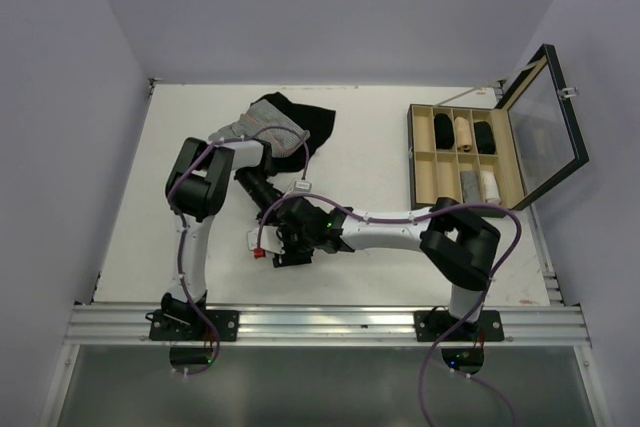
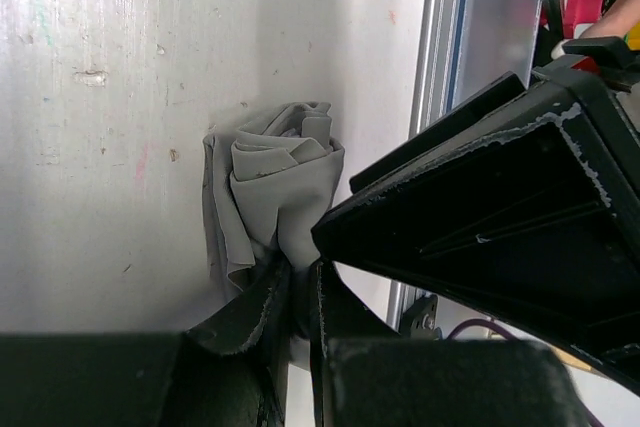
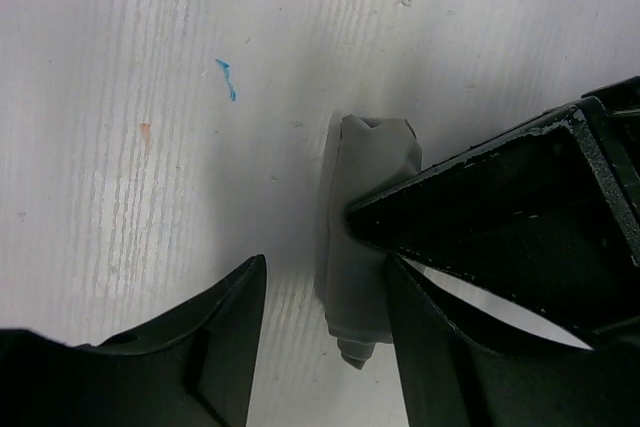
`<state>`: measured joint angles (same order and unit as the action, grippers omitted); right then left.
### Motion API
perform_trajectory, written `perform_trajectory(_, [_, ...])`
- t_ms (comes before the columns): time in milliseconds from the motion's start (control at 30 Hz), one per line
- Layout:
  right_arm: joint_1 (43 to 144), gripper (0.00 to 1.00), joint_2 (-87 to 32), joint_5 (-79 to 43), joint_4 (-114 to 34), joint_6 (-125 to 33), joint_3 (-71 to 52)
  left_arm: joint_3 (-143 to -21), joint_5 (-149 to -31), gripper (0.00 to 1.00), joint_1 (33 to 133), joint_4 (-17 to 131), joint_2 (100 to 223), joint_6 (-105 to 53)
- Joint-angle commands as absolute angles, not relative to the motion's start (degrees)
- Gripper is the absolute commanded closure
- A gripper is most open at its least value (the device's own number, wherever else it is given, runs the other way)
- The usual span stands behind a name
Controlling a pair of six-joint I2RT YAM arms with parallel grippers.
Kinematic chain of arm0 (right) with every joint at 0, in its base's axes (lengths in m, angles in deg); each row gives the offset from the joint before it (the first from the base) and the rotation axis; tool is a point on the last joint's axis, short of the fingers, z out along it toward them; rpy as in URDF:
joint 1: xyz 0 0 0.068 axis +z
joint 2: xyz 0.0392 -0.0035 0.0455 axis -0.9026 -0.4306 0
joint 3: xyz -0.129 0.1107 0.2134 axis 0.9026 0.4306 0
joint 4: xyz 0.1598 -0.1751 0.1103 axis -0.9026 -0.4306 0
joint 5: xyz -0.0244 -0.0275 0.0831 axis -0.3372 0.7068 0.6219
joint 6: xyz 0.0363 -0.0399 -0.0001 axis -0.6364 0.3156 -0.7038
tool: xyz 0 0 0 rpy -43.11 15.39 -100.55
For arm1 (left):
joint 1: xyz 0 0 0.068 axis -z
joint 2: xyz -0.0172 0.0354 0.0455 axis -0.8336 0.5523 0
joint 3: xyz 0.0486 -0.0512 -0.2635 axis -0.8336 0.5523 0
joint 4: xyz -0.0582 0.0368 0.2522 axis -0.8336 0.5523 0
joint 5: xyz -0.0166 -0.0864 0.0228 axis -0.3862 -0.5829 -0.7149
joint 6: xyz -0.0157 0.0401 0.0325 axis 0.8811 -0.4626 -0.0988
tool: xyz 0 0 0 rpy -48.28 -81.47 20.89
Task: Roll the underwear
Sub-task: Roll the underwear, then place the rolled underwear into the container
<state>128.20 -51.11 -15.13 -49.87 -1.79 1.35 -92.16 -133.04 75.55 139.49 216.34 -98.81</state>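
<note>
The underwear (image 2: 275, 187) sits on the table (image 3: 120, 97) as a tight grey roll, near the front edge. The left claw (image 2: 300, 307) is almost closed, pinching its end so it cannot unroll. The right claw (image 3: 325, 282) stands half open around it, holding nothing.

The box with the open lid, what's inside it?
The box holds a black roll, a tan roll, another black roll, a grey roll and a white roll. Its near-left compartment looks bare. The right arm only brushes the near edge, so the compartments there are still visible.
</note>
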Motion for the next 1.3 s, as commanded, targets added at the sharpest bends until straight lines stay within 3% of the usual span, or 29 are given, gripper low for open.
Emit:
perform_trajectory(0, [128.0,0.45,-52.2,-16.4,-43.8,-0.5,1.9,-91.8,-124.8,0.89,75.5,130.7,220.3,-104.1])
perform_trajectory(467, [127.9,0.47,-52.3,-24.6,-29.1,-0.7,9.1,-92.8,-125.7,0.9,75.3,134.6,223.3,-107.2])
perform_trajectory(600, [127.7,0.47,-49.9,-24.7,-32.4,-2.1,7.9,-92.6,-125.8,0.9,75.1,134.6,223.1,-107.3])
perform_trajectory(967, [126.4,0.44,-51.2,-19.6,-35.5,-1.6,6.8,-93.2,-125.6,0.87,75.1,134.5,223.5,-106.7])
perform_trajectory(1267, [125.1,0.48,-57.7,-8.4,-40.8,-4.5,2.6,-94.0,-126.2,0.8,75.0,134.5,224.1,-106.5])
